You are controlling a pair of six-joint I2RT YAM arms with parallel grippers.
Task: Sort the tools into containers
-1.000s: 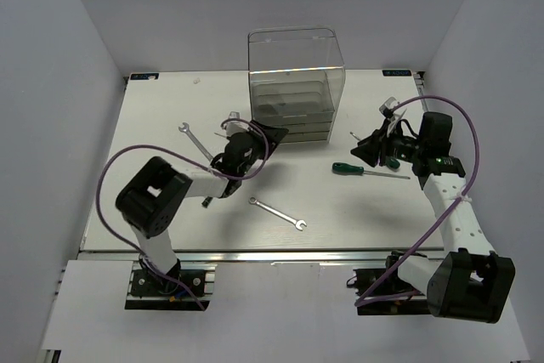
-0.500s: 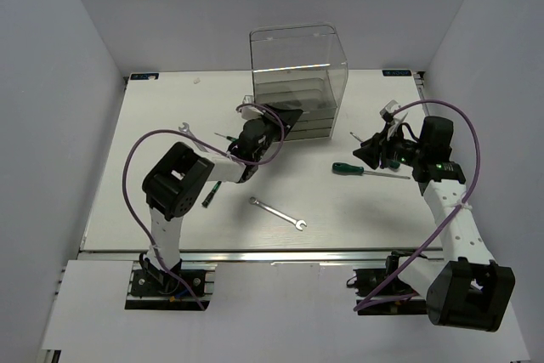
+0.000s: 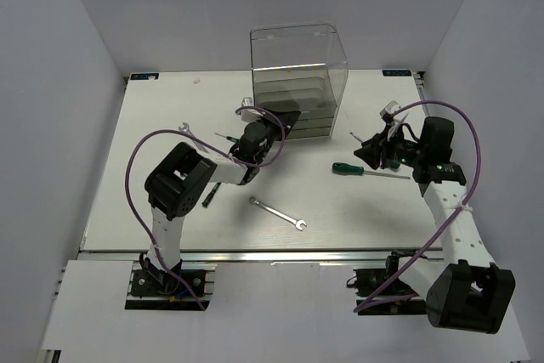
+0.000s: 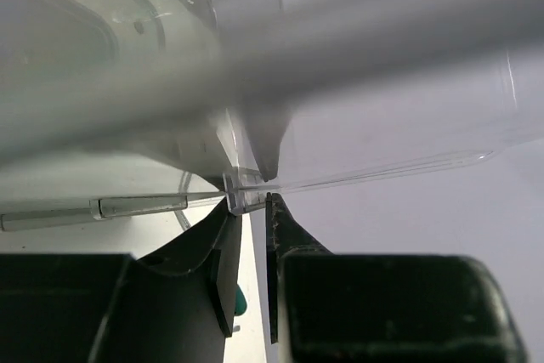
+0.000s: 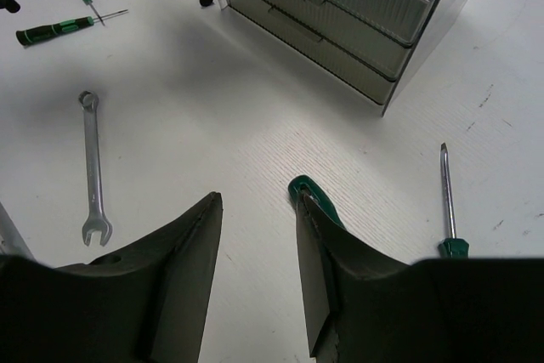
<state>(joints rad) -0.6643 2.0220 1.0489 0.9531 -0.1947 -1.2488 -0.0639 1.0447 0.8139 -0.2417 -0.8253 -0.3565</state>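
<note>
The transparent box (image 3: 297, 65) with stacked grey-clear drawers (image 3: 299, 115) stands at the back middle; its drawers also show in the right wrist view (image 5: 340, 14). My left gripper (image 3: 285, 119) is at the middle of the top drawer's front. In the left wrist view it (image 4: 251, 199) is shut on a clear plastic drawer tab (image 4: 240, 199). My right gripper (image 3: 364, 152) is open and empty well above the table (image 5: 255, 197) and the green screwdriver (image 3: 357, 169), whose handle end (image 5: 299, 186) shows beside the right finger. A silver wrench (image 3: 278, 213) lies at the middle front (image 5: 92, 167).
A second wrench (image 3: 192, 135) and a thin screwdriver (image 3: 225, 137) lie left of the box, partly hidden by my left arm. A green-and-black screwdriver (image 3: 208, 195) lies under that arm (image 5: 53, 30). Another small screwdriver (image 5: 446, 197) lies right of the box.
My left gripper has moved right and back, to the box's top drawer front and closed on its tab. The box has shifted slightly. The right arm has barely moved.
</note>
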